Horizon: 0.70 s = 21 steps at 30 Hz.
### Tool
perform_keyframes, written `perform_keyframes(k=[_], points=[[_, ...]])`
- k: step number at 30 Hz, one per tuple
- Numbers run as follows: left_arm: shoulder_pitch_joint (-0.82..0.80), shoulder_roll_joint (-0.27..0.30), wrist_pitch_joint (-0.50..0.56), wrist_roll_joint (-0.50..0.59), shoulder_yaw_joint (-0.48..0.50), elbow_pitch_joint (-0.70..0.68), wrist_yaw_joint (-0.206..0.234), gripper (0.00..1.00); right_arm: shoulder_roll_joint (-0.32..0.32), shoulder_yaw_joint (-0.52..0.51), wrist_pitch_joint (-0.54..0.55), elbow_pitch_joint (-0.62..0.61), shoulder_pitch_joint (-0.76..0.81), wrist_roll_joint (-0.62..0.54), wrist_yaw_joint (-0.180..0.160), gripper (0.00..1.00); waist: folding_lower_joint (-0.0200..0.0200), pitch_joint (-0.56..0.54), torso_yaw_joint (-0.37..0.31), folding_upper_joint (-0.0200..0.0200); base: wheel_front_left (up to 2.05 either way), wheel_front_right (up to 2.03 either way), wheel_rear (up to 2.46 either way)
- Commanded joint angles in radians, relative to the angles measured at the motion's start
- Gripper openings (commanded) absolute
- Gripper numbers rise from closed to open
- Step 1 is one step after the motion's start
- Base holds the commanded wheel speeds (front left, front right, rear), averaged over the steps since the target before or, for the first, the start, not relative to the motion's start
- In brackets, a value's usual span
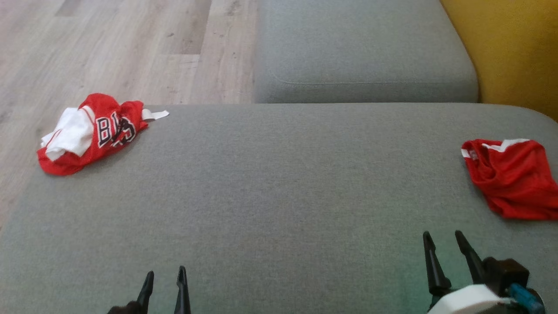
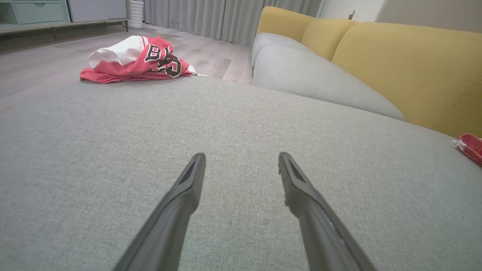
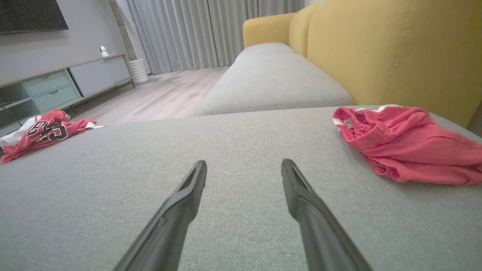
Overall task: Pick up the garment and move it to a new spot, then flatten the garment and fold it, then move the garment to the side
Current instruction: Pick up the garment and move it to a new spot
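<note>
Nearest, the left jaws and the right jaws hover released and empty over the grey sofa seat. Further right lie crumpled red shorts, and farthest, on the far left corner, a bunched red and white jersey; which is the garment I cannot tell. Either looks light, limp and slick, likely to sag when lifted, so a raised fold or hem seems the best hold
</note>
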Motion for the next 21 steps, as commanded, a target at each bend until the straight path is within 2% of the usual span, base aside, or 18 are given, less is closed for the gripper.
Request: perform_keyframes(k=[1, 6, 17, 21], points=[[-0.064, 0.010, -0.009, 0.002, 0.028, -0.029, -0.003, 1.00, -0.006, 0.021, -0.001, -0.030, -0.021, -0.008, 0.003, 1.00, 0.0000, -0.002, 0.010, -0.0001, 0.00, 0.00, 0.00], [-0.072, 0.023, -0.001, 0.009, 0.026, -0.038, 0.002, 1.00, -0.006, 0.038, -0.006, -0.028, -0.014, -0.002, 0.003, 1.00, 0.0000, -0.012, 0.079, -0.0001, 0.00, 0.00, 0.00], [-0.064, 0.069, 0.022, 0.015, 0.035, -0.083, 0.018, 1.00, -0.006, 0.076, -0.033, -0.002, -0.025, 0.029, 0.003, 1.00, 0.0000, -0.025, 0.313, -0.0001, 0.00, 0.00, 0.00], [-0.048, 0.075, 0.013, 0.007, 0.058, -0.111, 0.034, 1.00, -0.006, 0.116, -0.035, 0.004, -0.061, 0.031, 0.003, 1.00, 0.0000, 0.004, 0.344, -0.0001, 0.00, 0.00, 0.00]])
